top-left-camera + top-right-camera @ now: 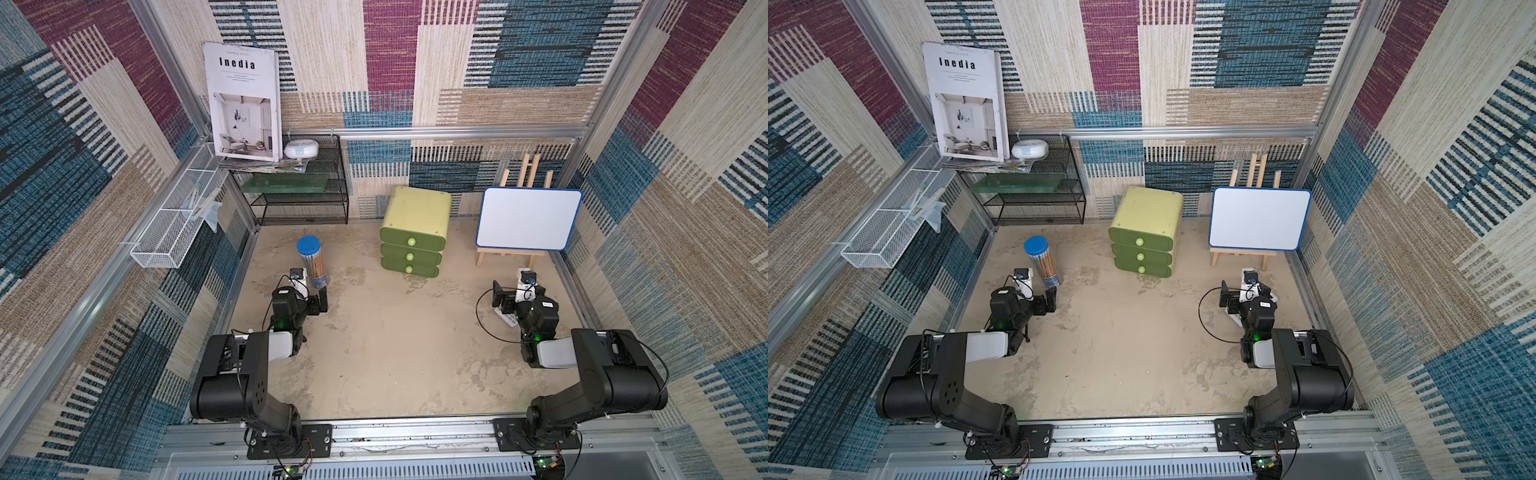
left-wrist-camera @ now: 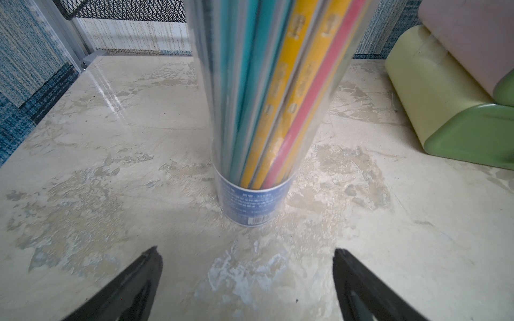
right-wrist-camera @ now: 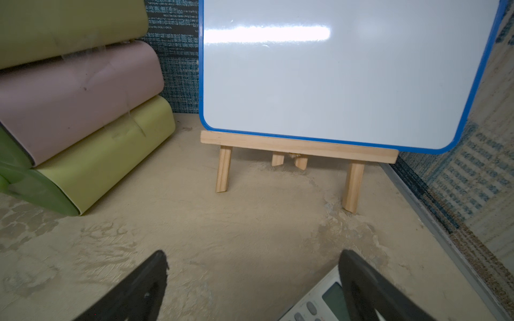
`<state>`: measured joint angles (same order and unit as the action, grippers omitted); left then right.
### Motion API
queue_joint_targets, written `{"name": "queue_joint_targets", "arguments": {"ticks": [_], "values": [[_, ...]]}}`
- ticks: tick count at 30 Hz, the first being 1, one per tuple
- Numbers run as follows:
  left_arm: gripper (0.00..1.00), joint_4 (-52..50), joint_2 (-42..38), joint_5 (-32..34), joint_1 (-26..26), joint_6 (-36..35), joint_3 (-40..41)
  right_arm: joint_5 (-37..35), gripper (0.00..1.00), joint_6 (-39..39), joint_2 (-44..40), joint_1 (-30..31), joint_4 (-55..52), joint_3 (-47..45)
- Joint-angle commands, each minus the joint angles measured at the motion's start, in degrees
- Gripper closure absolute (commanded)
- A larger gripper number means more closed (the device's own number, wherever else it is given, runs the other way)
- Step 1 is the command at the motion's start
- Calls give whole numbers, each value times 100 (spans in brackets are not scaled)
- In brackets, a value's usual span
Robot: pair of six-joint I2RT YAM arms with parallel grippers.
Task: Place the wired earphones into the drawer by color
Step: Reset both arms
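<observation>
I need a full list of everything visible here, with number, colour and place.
drawer unit: one, green, three shut drawers, rear middle of table
whiteboard: one, white with blue rim, on the easel
easel: one, pale wood, rear right
pencil tube: one, clear with blue lid, left side
mesh shelf: one, black, rear left corner
magazine: one, white, leaning atop the shelf
round device: one, white, beside the magazine
flat sheet: one, green, inside the shelf
mesh basket: one, white, left wall
calculator: one, white, right side, partly hidden
wired earphones: none in view
left claw: one, black, open, empty
right claw: one, black, open, empty
</observation>
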<state>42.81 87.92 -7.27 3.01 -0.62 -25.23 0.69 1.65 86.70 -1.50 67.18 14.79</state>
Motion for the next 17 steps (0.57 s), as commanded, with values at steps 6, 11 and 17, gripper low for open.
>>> {"name": "queue_joint_targets", "arguments": {"ticks": [6,11,17], "values": [[1,79,-28,24,-2,-43,1,1,1,-36,14,9,67,33],[1,83,-20,28,-2,-43,0,12,1,-44,31,8,48,46],[1,79,-25,24,-2,-42,1,125,1,-84,21,-65,40,42]]}}
